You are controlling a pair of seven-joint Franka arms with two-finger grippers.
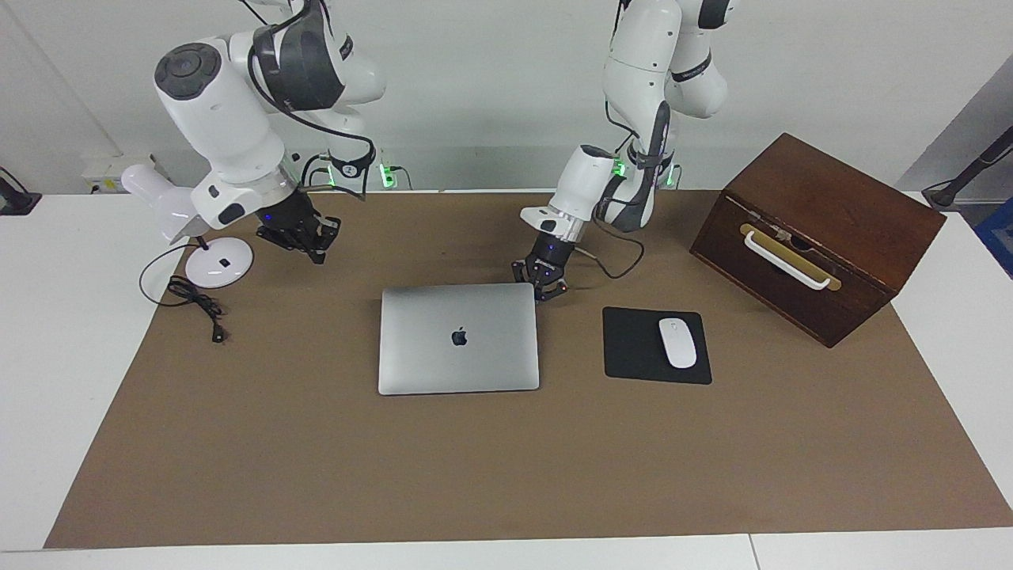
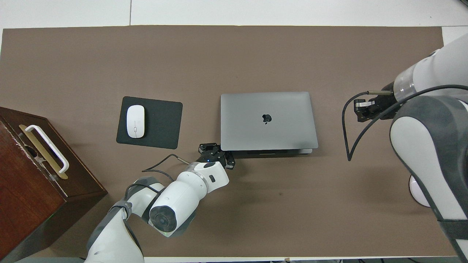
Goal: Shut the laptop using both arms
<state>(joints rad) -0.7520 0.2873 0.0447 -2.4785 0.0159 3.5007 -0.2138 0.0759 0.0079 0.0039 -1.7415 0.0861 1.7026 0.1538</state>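
Silver-grey laptop: we see the thin metal laptop (image 1: pixel 458 338) (image 2: pixel 268 121) with rounded corners and a dark apple logo lying slightly open on the brown mat (image 1: pixel 506 467) (image 2: pixel 234 58), about midway between the two arms' ends of the table.
Left gripper: we find the small black left gripper (image 1: pixel 541 283) (image 2: pixel 216 155) down at the laptop's corner nearest the robots, on the left arm's end; whether it touches the edge we cannot tell.
Left gripper's fingers: we cannot tell whether they are spread or closed.
Right gripper: we see the black right gripper (image 1: pixel 305 235) (image 2: pixel 369 109) raised over the bare mat, well apart from the laptop, toward the right arm's end; this arm is moving.
Right gripper's fingers: we cannot tell their state, and we see nothing in them.
Mouse pad: we note a black rectangular mouse pad (image 1: pixel 633 348) (image 2: pixel 161 120) beside the laptop toward the left arm's end, with a white oval mouse (image 1: pixel 677 342) (image 2: pixel 135 121) on it.
Wooden box: we see a dark brown box (image 1: pixel 823 229) (image 2: pixel 25 182) with a white handle at the left arm's end.
Lamp: we see a small white desk lamp (image 1: pixel 214 265) at the right arm's end, near the right gripper.
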